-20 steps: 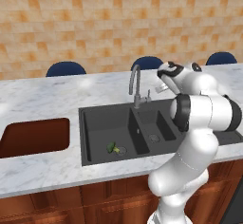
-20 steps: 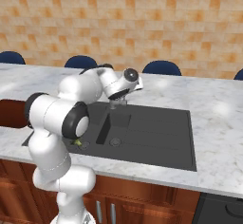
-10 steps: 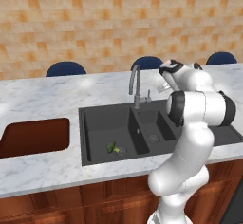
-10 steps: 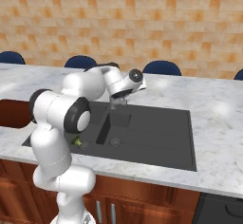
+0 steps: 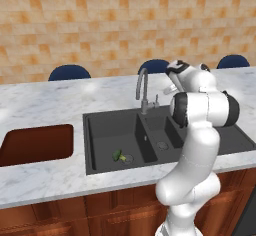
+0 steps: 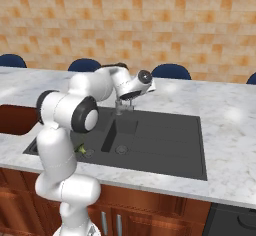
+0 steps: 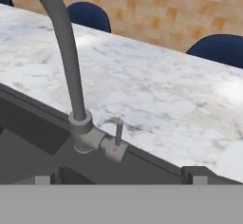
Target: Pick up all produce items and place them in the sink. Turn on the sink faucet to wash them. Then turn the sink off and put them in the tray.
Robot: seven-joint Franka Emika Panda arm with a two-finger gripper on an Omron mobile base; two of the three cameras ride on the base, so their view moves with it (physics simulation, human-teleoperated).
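Observation:
One produce item, a small green broccoli piece, lies by the drain in the wide basin of the dark sink. The grey gooseneck sink faucet stands at the sink's back rim, its small lever handle upright at the base. No water runs. My gripper hovers open just in front of the lever, with nothing between its fingertips. The reddish-brown tray sits left of the sink.
A marble counter surrounds the sink and tray. Blue chair backs line its far side under an orange brick wall. My own arm stands over the sink's narrower basin.
The arm has shifted slightly, bringing the hand a little closer to the faucet base. The jaws stayed open and the broccoli has not moved.

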